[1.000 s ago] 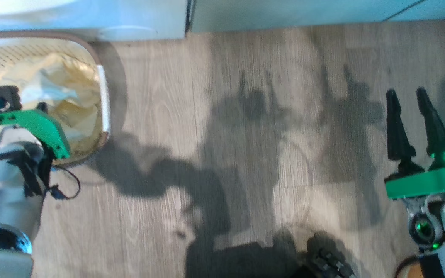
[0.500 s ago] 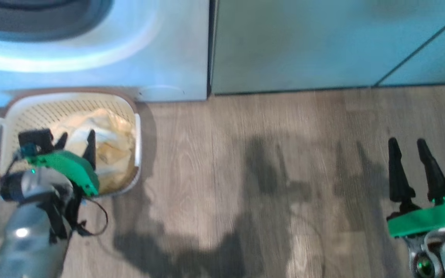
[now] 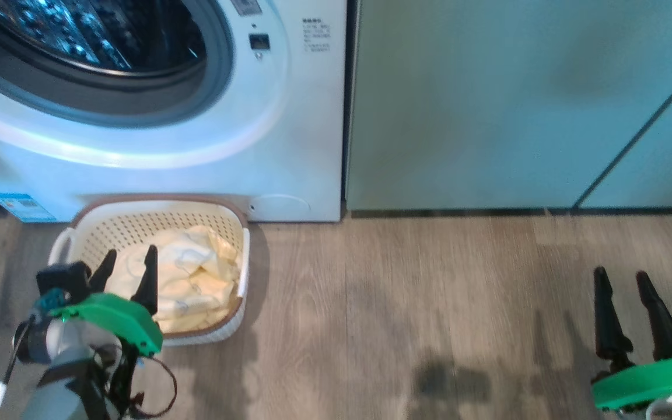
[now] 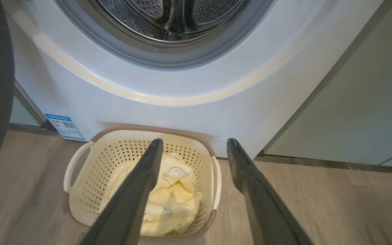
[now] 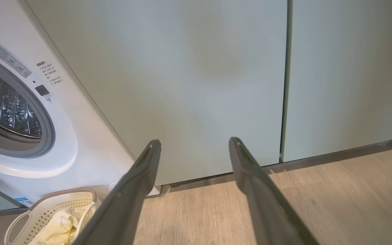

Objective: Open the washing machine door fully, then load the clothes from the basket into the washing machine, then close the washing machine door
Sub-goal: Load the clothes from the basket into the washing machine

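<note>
Pointing at the basket [image 3: 161,198] with fingers [image 3: 148,280] spread and empty, the left gripper [image 3: 130,256] seems set to grab the clothes [image 3: 190,274], while the right gripper [image 3: 622,277] hangs aside, likewise open-fingered.

**Robot pose, head and wrist views.** The left end effector [image 3: 131,251] is showing at the lower left of the head view. Its left fingers [image 4: 138,190] are standing well apart and are holding nothing. A left green bracket [image 3: 108,318] is sitting behind them, with a black camera block [image 3: 62,279] beside it. Black cables [image 3: 121,379] are hanging along the silver forearm [image 3: 59,402]. The right end effector [image 3: 620,272] is pointing up the view at the lower right. Its right fingers [image 5: 264,197] are likewise standing spread and empty, above a right green bracket [image 3: 651,384].
</note>
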Motion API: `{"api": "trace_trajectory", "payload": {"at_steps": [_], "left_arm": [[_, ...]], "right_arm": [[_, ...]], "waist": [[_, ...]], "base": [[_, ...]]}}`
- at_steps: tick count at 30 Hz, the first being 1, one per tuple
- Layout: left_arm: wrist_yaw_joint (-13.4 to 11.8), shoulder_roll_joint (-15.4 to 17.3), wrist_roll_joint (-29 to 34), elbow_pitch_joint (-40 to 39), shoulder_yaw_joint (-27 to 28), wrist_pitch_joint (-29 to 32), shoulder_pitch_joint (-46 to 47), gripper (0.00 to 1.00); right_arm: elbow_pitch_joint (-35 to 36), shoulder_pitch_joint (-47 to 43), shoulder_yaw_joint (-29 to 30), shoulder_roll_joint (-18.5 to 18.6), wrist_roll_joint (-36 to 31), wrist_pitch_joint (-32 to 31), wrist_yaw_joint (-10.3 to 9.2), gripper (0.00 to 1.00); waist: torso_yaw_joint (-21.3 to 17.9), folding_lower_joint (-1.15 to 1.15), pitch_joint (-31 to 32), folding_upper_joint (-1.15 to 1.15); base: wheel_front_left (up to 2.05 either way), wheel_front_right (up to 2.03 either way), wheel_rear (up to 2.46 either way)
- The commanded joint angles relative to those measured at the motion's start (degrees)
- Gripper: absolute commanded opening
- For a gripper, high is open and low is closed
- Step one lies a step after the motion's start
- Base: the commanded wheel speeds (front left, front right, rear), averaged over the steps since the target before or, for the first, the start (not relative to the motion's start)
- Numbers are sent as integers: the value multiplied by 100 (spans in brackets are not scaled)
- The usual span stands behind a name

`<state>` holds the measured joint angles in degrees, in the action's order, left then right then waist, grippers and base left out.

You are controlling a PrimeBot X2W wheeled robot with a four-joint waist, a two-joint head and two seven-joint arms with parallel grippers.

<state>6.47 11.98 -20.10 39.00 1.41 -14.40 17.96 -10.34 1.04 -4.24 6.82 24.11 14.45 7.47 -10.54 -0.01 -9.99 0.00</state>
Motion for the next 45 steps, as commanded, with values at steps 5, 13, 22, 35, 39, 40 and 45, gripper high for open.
{"api": "trace_trajectory", "payload": {"at_steps": [5,13,22,35,39,40,45], "left_arm": [[72,35,180,-655,461,-60,-333,100],[98,-147,327,-1167,660,-60,-740,100],[101,-115,272,-1552,653,-60,-912,100],[102,-180,224,-847,411,-60,-584,100],[102,-172,179,-141,305,-57,-171,100],[102,-133,199,75,236,-41,-24,100],[102,35,449,1155,-130,60,799,100]], "right_arm": [[167,-152,-16,115,-48,55,2,100],[207,-278,19,116,-60,55,2,100],[217,-318,28,100,-66,55,2,100],[245,-158,-183,126,-26,55,2,100],[253,-27,-238,141,-5,55,2,100],[263,24,-253,146,0,55,2,100],[275,251,-256,182,26,55,2,100]], "waist": [[188,1,422,0],[276,1,566,0],[303,1,622,0],[71,1,287,0],[-112,1,-49,0],[-161,1,-176,0],[-342,1,-680,0]], "base": [[0,0,0],[0,0,0],[0,0,0],[0,0,0],[0,0,0],[0,0,0],[0,0,0]]}}
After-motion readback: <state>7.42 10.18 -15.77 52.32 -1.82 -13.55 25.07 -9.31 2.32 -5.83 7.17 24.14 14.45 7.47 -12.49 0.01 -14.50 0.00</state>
